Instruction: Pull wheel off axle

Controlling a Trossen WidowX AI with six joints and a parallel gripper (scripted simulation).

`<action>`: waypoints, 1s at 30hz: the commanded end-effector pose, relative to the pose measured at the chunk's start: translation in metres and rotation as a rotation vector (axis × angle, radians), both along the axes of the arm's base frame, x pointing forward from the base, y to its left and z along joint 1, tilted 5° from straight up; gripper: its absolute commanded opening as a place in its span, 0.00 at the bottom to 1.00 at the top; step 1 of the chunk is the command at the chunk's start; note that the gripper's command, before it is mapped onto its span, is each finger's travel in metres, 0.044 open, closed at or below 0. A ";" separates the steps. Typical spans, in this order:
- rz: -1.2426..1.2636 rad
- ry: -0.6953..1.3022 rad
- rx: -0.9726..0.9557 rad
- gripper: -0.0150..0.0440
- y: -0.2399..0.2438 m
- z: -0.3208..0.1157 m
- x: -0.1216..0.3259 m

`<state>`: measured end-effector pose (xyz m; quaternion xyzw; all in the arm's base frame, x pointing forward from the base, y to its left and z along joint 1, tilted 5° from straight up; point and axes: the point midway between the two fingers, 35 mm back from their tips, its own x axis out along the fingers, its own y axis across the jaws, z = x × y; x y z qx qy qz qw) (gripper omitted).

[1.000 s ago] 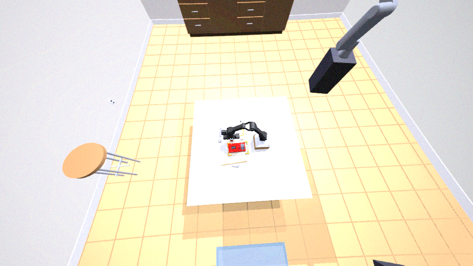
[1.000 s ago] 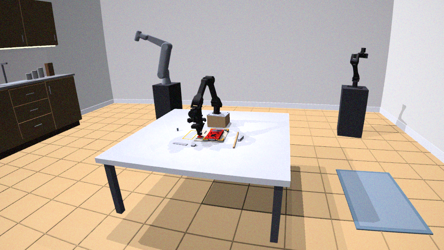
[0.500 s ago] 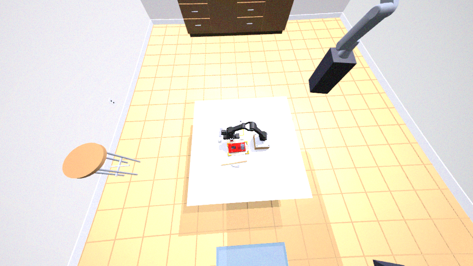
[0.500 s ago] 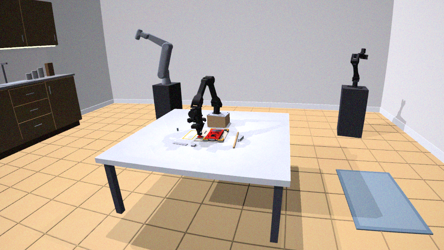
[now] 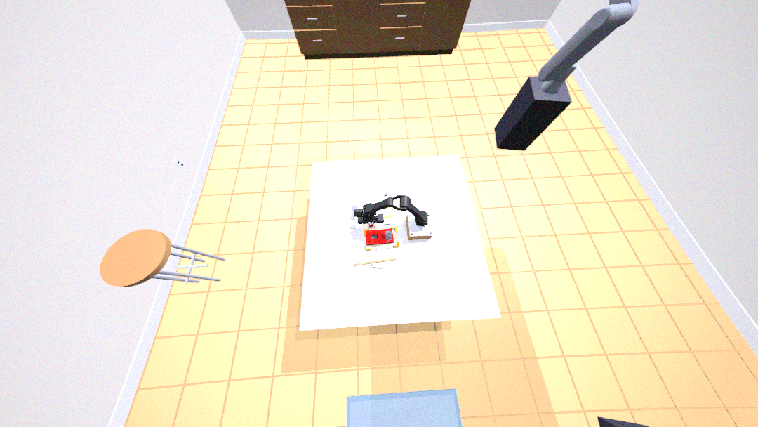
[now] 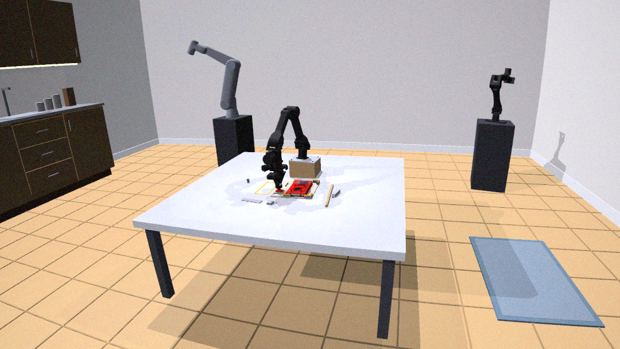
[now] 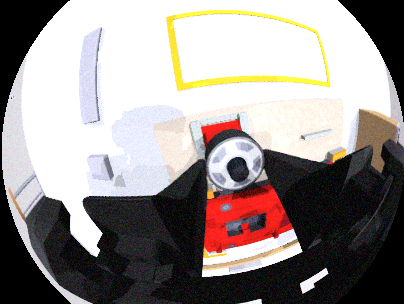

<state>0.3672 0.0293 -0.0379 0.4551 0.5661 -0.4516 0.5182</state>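
In the top view, you have a white bench (image 5: 403,296) (image 6: 268,225) standing on a tiled floor, with a wide margin of its top between your work and the near edge. Your black arm (image 5: 390,202) (image 6: 293,113) reaches from a box-shaped base (image 5: 420,237) (image 6: 305,168) toward the left of the picture. A red block-like body (image 5: 380,237) (image 6: 299,187) (image 7: 248,220) lies just beside the fingers, and a thin wooden stick (image 5: 375,262) (image 6: 329,194) lies farther toward the near edge.

In the exterior view, your fingers (image 6: 278,183) point down at the left end of the red body, well in from every edge of the bench. The yellow outlined area (image 6: 256,193) (image 7: 254,80) is near them, on the side away from the stick. Between the fingers and the bench's front edge lie a flat grey strip (image 6: 251,200) (image 7: 90,76) and a small grey block (image 6: 270,202) (image 7: 99,167).

In the wrist view, your fingers are closed on the wheel (image 7: 218,155), one on each side, its spoked silver face toward you and a dark round centre in it. Whether it is clear of the axle, you cannot tell. The wheel is outside the yellow outline, which frames bare white bench top; the strip stands well apart from that outline's left edge.
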 end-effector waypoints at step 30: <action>-0.003 -0.005 -0.003 0.25 -0.001 0.022 -0.001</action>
